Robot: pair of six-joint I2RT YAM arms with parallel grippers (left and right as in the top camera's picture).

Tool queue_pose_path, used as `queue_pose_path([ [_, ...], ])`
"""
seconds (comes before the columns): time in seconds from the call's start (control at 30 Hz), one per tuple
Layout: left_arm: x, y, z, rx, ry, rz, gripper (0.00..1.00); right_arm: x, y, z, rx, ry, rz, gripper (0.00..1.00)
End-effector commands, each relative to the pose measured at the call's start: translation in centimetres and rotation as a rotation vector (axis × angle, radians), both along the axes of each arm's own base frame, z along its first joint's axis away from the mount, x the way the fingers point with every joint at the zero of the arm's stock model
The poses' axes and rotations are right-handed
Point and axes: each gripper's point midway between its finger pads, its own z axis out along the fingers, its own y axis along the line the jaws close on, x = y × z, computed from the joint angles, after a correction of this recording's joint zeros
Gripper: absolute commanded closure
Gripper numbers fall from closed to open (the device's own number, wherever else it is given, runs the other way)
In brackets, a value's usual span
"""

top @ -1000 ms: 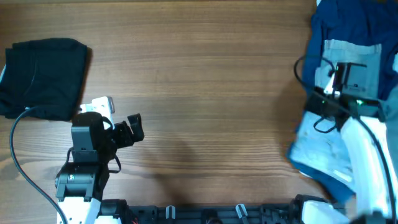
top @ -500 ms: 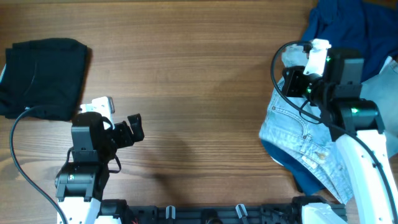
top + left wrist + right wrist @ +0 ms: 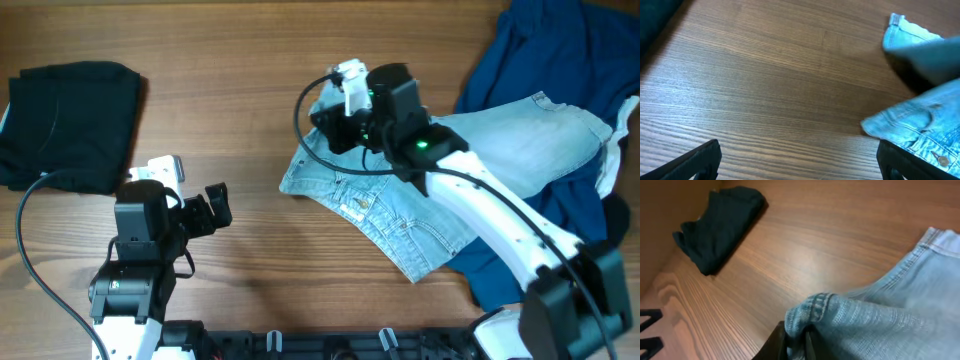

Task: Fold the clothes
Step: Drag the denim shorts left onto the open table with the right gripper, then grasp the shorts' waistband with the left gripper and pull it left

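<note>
Right gripper [image 3: 338, 118]: jaws clamped on bunched denim edge, likely waistband fold, held well above table [image 3: 300, 40]. Left gripper [image 3: 218, 205]: jaws apart, empty, front-left, well apart from cloth. Denim shorts [image 3: 510, 135] spread centre-right, far part lying over dark-blue garment [image 3: 530, 45]. We judge denim soft but weighty, thick at seams, not slippery; best hold is waistband or hem corners. Right arm hides shorts' middle. We see the front face is up.

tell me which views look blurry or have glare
Overhead: evenly lit and sharp, no glare. Left wrist: the shorts are smeared at the right edge, the table grain crisp. Right wrist: pale sheen on the table, near denim soft.
</note>
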Motion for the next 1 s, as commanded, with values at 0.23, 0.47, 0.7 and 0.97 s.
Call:
queue_pose_path([
  [0.23, 1.0, -3.2, 2.3, -0.139, -0.082, -0.136, 0.0, 2.0, -8.3, -1.9, -0.265, 0.045, -0.361, 0.0],
  [0.47, 3.3, -5.0, -0.7, -0.365, 0.067, -0.067, 0.0, -1.5, -18.9, 1.3, -0.305, 0.175, -0.655, 0.0],
  [0.7, 5.1, -11.2, -8.3, -0.497, 0.31, -0.157, 0.0, -3.5, -21.6, 0.2, -0.354, 0.274, -0.701, 0.0],
  [0.97, 6.4, -18.0, -13.0, -0.539, 0.328, -0.258, 0.11, -4.0, -21.8, -0.1, -0.368, 0.294, -0.697, 0.0],
])
